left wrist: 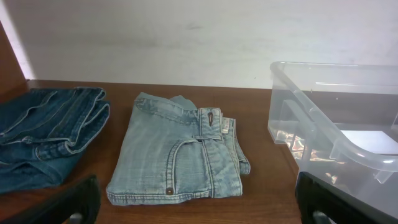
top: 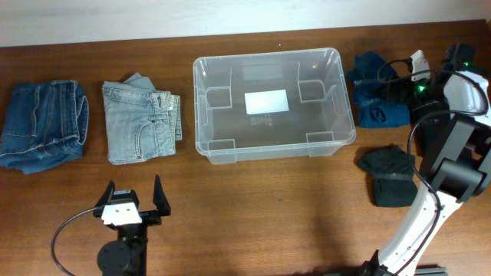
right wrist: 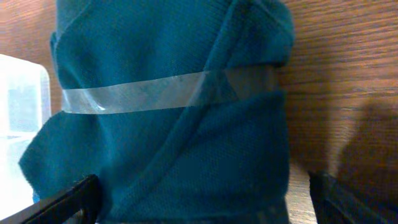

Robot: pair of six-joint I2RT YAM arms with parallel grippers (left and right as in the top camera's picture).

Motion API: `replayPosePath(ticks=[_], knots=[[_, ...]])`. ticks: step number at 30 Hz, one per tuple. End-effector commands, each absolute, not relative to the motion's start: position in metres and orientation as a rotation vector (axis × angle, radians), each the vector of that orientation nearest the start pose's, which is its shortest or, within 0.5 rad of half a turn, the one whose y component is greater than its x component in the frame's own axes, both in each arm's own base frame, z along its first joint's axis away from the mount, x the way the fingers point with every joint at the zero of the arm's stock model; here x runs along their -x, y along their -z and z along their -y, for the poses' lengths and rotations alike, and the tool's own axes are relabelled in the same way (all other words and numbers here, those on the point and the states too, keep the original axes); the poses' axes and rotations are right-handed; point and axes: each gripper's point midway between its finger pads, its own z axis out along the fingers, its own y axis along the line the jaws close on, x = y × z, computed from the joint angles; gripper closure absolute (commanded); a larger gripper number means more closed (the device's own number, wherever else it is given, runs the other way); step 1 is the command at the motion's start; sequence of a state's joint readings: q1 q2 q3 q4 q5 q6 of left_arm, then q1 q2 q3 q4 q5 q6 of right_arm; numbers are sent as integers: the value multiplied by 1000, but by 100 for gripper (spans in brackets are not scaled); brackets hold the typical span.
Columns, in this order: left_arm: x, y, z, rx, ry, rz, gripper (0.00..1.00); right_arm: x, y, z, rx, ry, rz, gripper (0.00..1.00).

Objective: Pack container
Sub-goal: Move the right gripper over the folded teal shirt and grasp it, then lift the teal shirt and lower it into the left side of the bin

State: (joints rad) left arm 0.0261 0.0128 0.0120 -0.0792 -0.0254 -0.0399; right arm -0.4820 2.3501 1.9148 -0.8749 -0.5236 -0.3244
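The container (top: 201,107) is a clear plastic tub at the table's middle, with a white label (top: 266,101) on its base and nothing else in it. It also shows in the left wrist view (left wrist: 336,146) and at the left edge of the right wrist view (right wrist: 18,112). My left gripper (top: 134,198) is open and empty near the front edge, facing folded light blue jeans (left wrist: 177,155). My right gripper (top: 395,84) is open, its fingers (right wrist: 199,205) spread on either side of a folded teal garment (right wrist: 174,93) bound with clear tape, right of the container.
Folded dark blue jeans (top: 42,126) lie at the far left, with the light blue jeans (top: 140,121) beside them. A folded black garment (top: 391,176) lies in front of the teal garment (top: 372,92), next to the right arm's base.
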Motion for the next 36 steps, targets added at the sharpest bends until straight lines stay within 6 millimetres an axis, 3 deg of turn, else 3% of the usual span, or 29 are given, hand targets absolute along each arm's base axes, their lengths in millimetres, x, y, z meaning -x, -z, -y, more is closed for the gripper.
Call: replayPosePath(ticks=[1,7,10,17,19,23,25,29,30,33,35,36], knots=[[-246,-156,-11,58,-23,-1650,1,-495,-32,155,-106,-586,-2637,1],[-246,-156,-11,58,-22,-1650,1,-495,-31,153,-212,-617,-2645,0],[-246,-156,-11,58,-23,-1650,1,-494,-31,149,-209,-629,-2652,11],[-246,-156,-11,58,-23,-1650,1,-491,-27,133,-192,-657,-2684,13],[-246,-156,-11,58,-23,-1650,1,-490,-26,129,-184,-665,-2691,21],[-246,-156,-11,58,-23,-1650,1,-490,-26,123,-184,-676,-2700,47],[-246,-156,-11,58,-23,-1650,1,-490,-26,124,-218,-681,-2700,64],[-246,-156,-11,58,-23,-1650,1,-491,-30,131,-335,-705,-2687,85],[-246,-156,-11,58,-23,-1650,1,-492,-36,132,-355,-750,-2659,90],[-246,-156,-11,58,-23,-1650,1,-497,-71,130,-355,-946,-2527,94],[-246,-156,-11,58,-23,-1650,1,-499,-108,134,-355,-1061,-2422,95],[-246,-156,-11,58,-23,-1650,1,-499,-117,136,-357,-1075,-2406,96]])
